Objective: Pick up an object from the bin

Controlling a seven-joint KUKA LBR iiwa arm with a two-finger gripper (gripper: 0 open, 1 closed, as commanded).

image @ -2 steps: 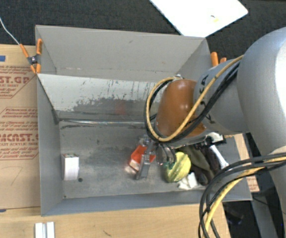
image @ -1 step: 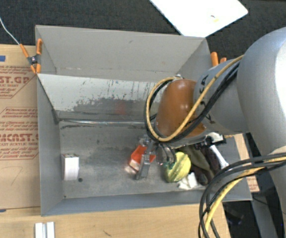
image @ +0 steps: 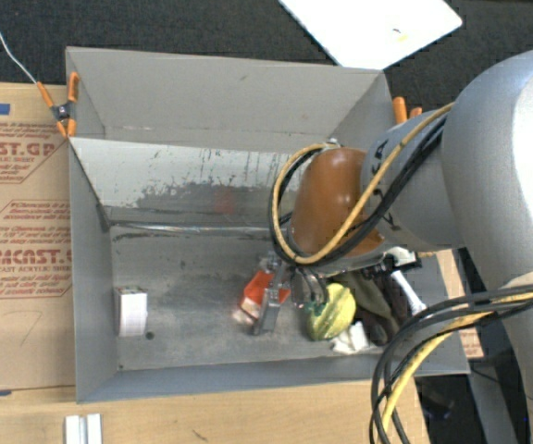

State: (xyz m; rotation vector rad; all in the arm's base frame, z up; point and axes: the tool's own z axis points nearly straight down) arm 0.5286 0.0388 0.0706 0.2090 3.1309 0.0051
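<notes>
My gripper (image: 268, 314) is low in the bin, right of the middle of the floor and close to the front wall. It stands against a small orange-red and white thing (image: 254, 295) lying on the floor just to its left. I cannot tell whether it grips that thing. To the gripper's right lies a yellow-green rounded thing (image: 333, 310). A white scrap (image: 351, 340) sits below that one, in the front right corner.
A small white block (image: 132, 311) lies alone near the bin's left wall. Dark things (image: 378, 296) are heaped in the right corner under the arm. The arm with its orange cover and yellow cables hangs over the bin's right half.
</notes>
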